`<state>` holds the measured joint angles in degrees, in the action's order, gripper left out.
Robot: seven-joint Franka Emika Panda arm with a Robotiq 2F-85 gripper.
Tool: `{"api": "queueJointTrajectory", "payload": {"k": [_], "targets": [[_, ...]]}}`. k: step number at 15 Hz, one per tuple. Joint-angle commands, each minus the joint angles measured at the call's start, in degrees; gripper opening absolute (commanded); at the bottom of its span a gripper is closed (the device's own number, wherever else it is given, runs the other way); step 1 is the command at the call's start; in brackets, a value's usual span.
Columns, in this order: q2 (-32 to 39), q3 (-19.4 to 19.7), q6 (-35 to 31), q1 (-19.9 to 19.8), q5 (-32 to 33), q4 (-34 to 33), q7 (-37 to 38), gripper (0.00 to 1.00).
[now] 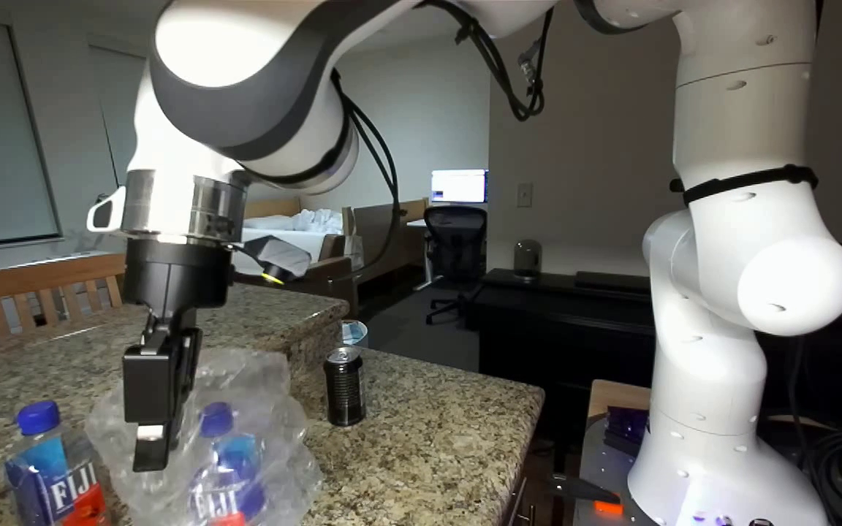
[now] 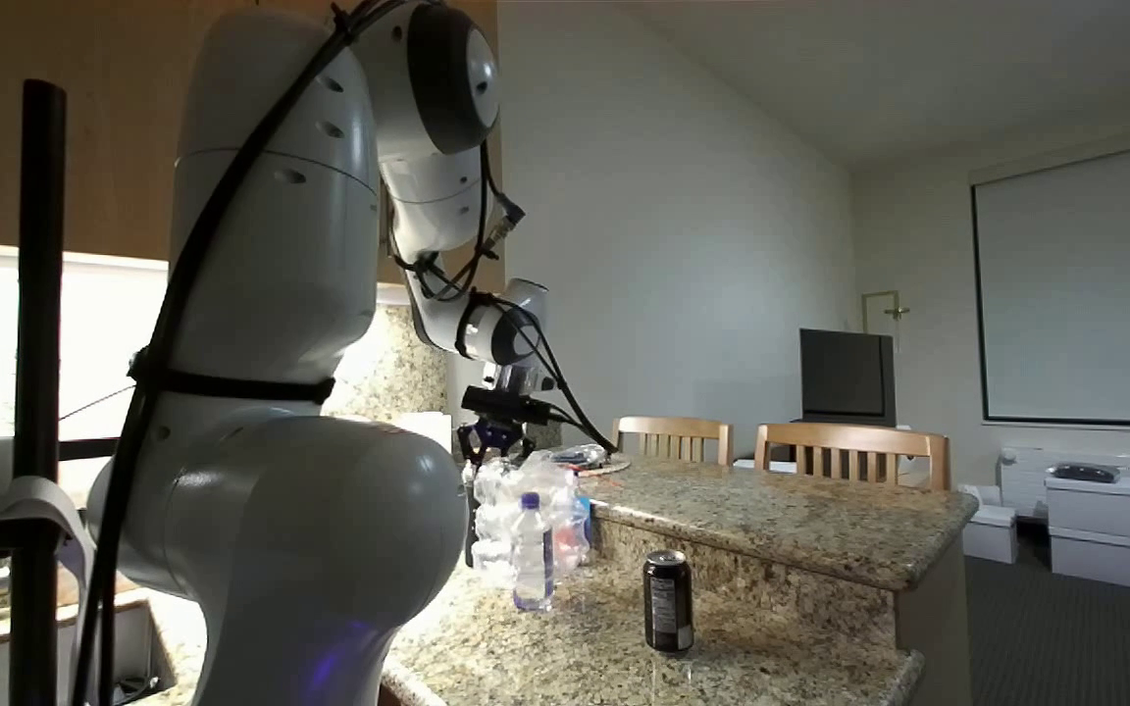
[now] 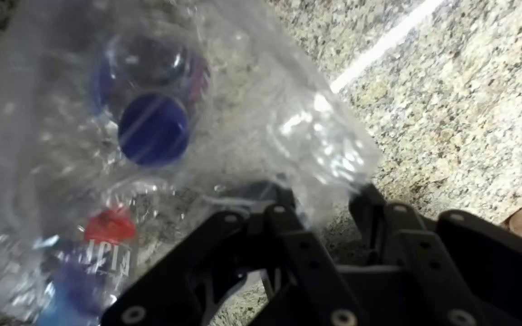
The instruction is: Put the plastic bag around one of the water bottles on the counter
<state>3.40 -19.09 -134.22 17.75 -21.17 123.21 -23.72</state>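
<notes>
The clear crinkled plastic bag (image 1: 286,427) hangs loosely by the gripper; it shows in an exterior view (image 2: 498,505) and the wrist view (image 3: 247,140). One water bottle (image 1: 218,421), blue-capped, shows hazily through it. In an exterior view a bottle (image 2: 533,559) stands upright at the bag's near side. The other bottle (image 1: 55,475) stands beside the bag's edge. I cannot tell whether either is inside the bag. My gripper (image 1: 152,446) is well above the counter (image 1: 414,424). In the wrist view my gripper (image 3: 324,199) has its fingers apart, with plastic over and between the fingertips.
A dark metal can (image 1: 345,387) stands on the counter near the bottles, also seen in an exterior view (image 2: 668,603). A raised granite ledge (image 2: 761,510) runs behind. Wooden chairs (image 2: 849,456) stand beyond it. Some items (image 2: 580,455) lie on the ledge.
</notes>
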Motion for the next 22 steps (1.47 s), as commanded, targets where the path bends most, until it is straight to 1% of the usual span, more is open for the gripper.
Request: {"api": "queueJointTrajectory", "payload": {"k": [1,5,7,11,12,14,17,22], "targets": [[-3.2,-0.1,2.6,-0.1,0.3,0.7,0.8,0.69],[-4.9,0.5,3.1,-0.1,1.0,1.3,2.8,0.95],[-5.7,0.8,3.0,0.0,1.6,1.1,3.7,1.00],[-7.4,1.0,5.4,0.1,6.0,0.4,8.3,1.00],[-7.9,1.0,7.3,0.2,7.9,0.0,10.3,1.00],[-8.9,1.0,11.6,0.2,9.4,-0.9,12.4,1.00],[-10.8,1.5,18.0,0.0,9.8,-2.2,13.6,1.00],[-15.5,4.1,25.8,-0.8,8.2,-2.0,11.3,1.00]]}}
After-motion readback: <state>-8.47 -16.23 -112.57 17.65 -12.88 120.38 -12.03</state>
